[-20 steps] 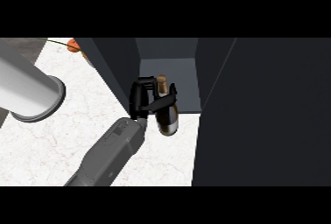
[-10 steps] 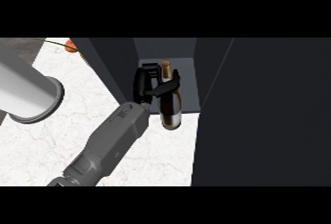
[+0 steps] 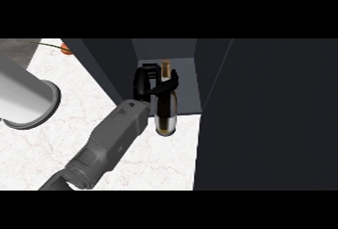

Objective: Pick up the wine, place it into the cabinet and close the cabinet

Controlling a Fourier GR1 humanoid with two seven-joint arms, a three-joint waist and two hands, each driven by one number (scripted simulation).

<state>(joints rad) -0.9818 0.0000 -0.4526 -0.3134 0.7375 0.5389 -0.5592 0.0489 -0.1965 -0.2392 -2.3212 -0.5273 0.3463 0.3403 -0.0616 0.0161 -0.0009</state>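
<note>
While the left hand (image 3: 146, 82) curls its fingers and thumb round the upper body of the wine (image 3: 166, 114), the bottle appears only partly inside the cabinet (image 3: 179, 50): its neck points to the far wall of the opening, but its base shows past the near lip, over the pale surface (image 3: 73, 138). Letting go here would be risky, I judge, because a bottle with its heavy end beyond the lip could tip or roll back out onto the surface; whether it rests on the cabinet floor at all I cannot tell. Drawing the hand back carelessly could also drag the neck along with it. The dark door (image 3: 271, 116) stands open at the right, and swinging it shut would strike the base or the grey forearm (image 3: 112, 134) if either lingers in the gap. Apart from the bottle and hand, nothing shows inside the cabinet. At the left a grey cylinder (image 3: 23, 96) shows, its inside hidden.
</note>
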